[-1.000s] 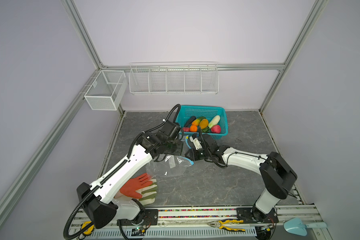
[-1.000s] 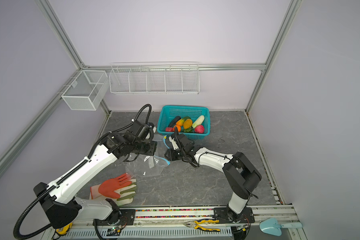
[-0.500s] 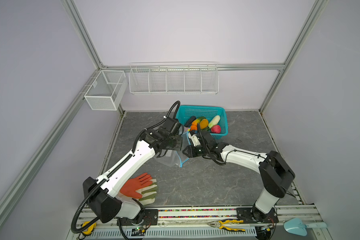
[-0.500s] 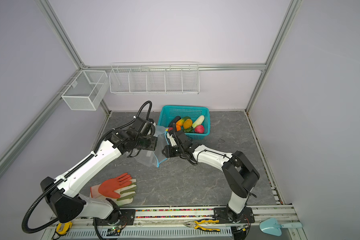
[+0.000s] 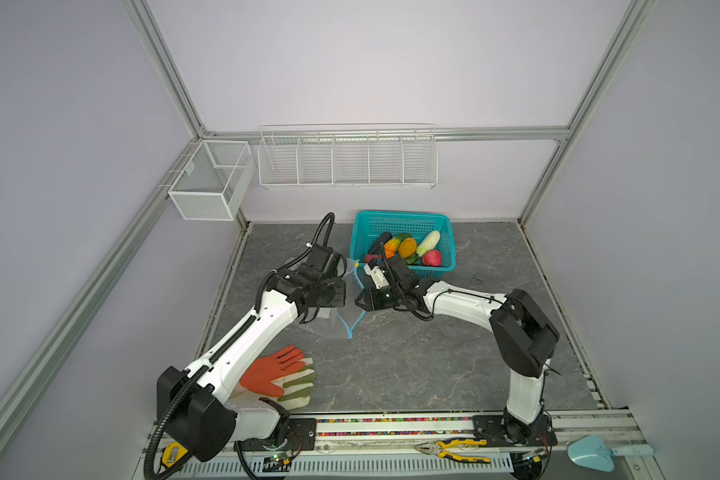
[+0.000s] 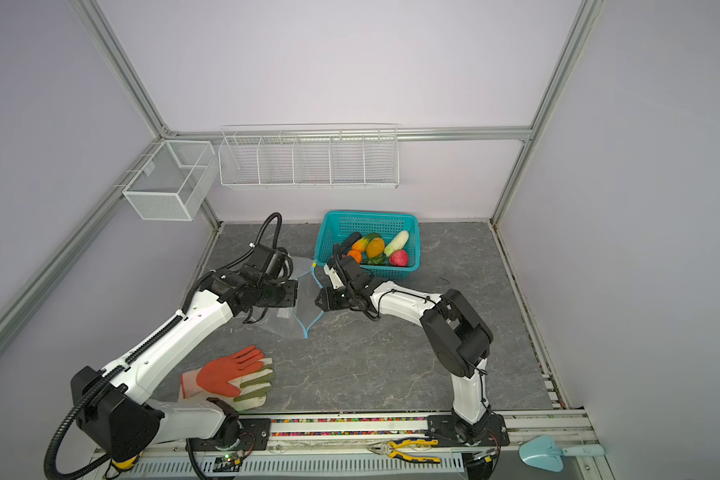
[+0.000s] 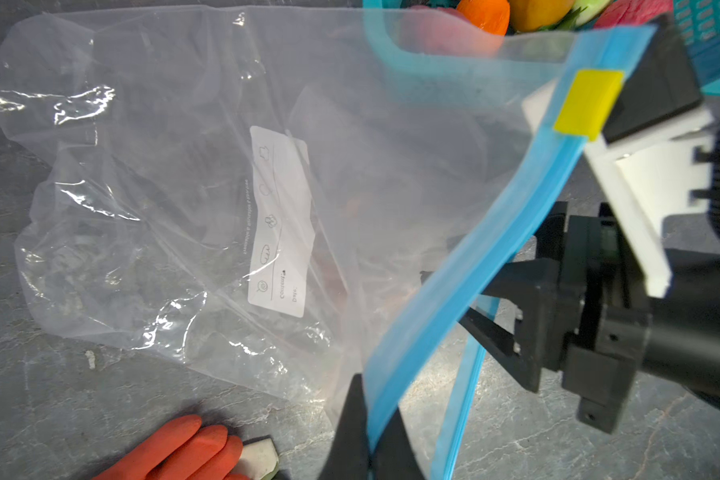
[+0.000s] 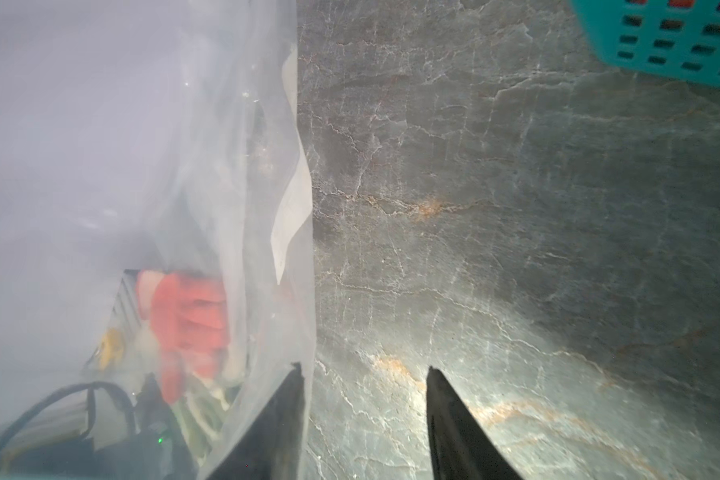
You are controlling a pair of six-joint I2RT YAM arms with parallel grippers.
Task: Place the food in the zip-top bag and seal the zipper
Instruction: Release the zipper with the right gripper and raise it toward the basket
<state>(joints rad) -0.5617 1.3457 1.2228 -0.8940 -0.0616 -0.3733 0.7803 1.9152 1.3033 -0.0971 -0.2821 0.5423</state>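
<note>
Reads as thin clear plastic across the zip-top bag (image 7: 163,187), crinkled, with glossy glints along the creases. Carries a matt white, paper-like label (image 7: 281,220) and a smooth light-blue plastic zipper (image 7: 454,291) with an opaque yellow slider tab (image 7: 587,104). Looks like dark grey veined stone on the counter (image 8: 516,208), with a dull sheen. Shows rigid perforated teal plastic in the basket (image 5: 400,215), smooth bright skins on the food (image 5: 407,247), rubbery orange coating over pale knit cloth on the gloves (image 5: 273,374), white coated wire in the wall racks (image 5: 346,166).
</note>
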